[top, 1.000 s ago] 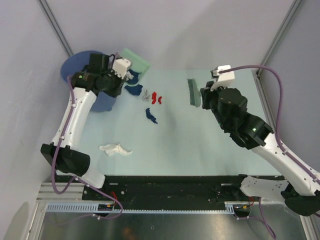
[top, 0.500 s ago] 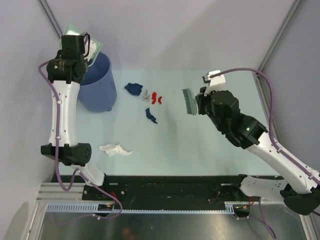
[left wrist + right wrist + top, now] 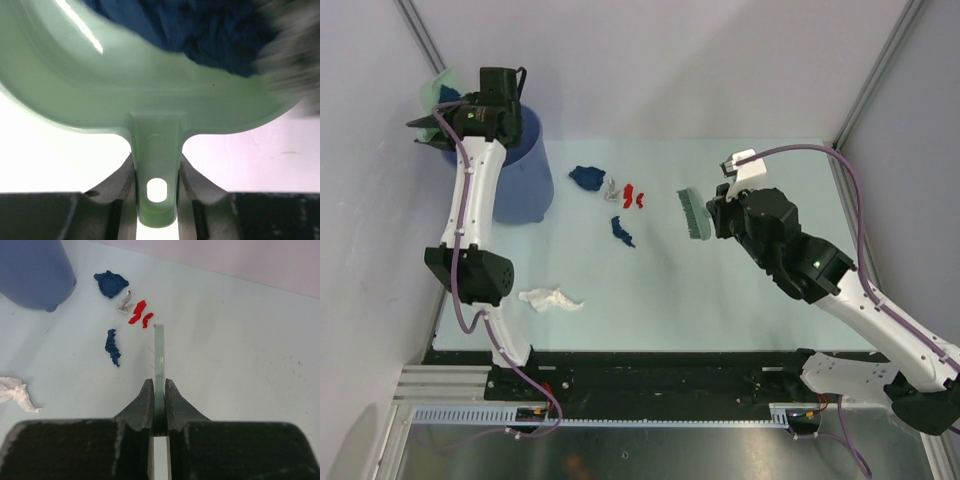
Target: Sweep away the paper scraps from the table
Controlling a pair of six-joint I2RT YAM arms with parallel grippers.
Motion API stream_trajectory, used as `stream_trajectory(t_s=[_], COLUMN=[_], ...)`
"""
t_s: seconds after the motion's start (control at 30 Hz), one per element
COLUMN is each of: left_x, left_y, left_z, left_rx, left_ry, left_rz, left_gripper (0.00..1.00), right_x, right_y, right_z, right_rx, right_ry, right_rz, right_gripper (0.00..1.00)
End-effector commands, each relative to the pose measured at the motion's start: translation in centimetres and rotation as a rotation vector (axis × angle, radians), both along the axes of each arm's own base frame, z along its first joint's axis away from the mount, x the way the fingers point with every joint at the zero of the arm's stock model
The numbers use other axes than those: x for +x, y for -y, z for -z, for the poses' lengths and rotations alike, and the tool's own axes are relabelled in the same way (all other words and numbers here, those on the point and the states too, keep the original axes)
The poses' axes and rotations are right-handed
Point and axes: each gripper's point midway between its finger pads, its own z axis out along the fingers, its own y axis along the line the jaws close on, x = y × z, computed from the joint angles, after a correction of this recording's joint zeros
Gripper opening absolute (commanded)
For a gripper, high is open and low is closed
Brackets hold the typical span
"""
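My left gripper (image 3: 448, 108) is raised at the far left, above the blue bucket's left rim, and is shut on the handle of the mint-green dustpan (image 3: 437, 87). In the left wrist view the gripper (image 3: 156, 192) clamps the dustpan handle (image 3: 156, 150), and a dark blue paper wad (image 3: 200, 35) lies in the pan. My right gripper (image 3: 712, 214) is shut on the mint-green brush (image 3: 691, 212), right of the scraps. On the table (image 3: 740, 290) lie a dark blue wad (image 3: 587, 177), a grey scrap (image 3: 612, 190), red scraps (image 3: 635, 195), a second dark blue scrap (image 3: 622, 232) and a white wad (image 3: 550, 298).
The right wrist view shows the brush (image 3: 159, 360) edge-on between the fingers, the bucket (image 3: 32, 270) at top left, and the blue (image 3: 111, 282), grey (image 3: 123, 304), red (image 3: 137, 312) and white (image 3: 15, 392) scraps ahead. White walls and metal rails enclose the table.
My left arm has swung the dustpan up from the table and left, over the bucket's left rim. My right arm has carried the brush left, closer to the red scraps.
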Motion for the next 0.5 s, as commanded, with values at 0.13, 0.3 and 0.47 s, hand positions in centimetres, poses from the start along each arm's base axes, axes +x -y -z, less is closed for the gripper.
stream_trajectory(t_s=[0.13,0.3,0.47], left_x=[-0.4,0.1,0.3], left_y=[0.6,2.2,2.5], left_z=[-1.9,-2.2,-2.8], left_rx=[0.191,0.223,0.224], left_ry=[-0.254,-0.3,-0.302], left_rz=[-0.093,-0.069,-0.053], left_gripper=[0.0,0.0,0.0], right_x=[-1.0,-1.4,-1.5], right_y=[-1.1,-1.9,-2.2], right_z=[-2.1,-1.9,-1.6], right_rx=[0.051,0.036,0.037], right_ry=[0.075,0.091,0.095], right_rz=[-0.084,-0.128,-0.134], right_gripper=[0.0,0.0,0.0])
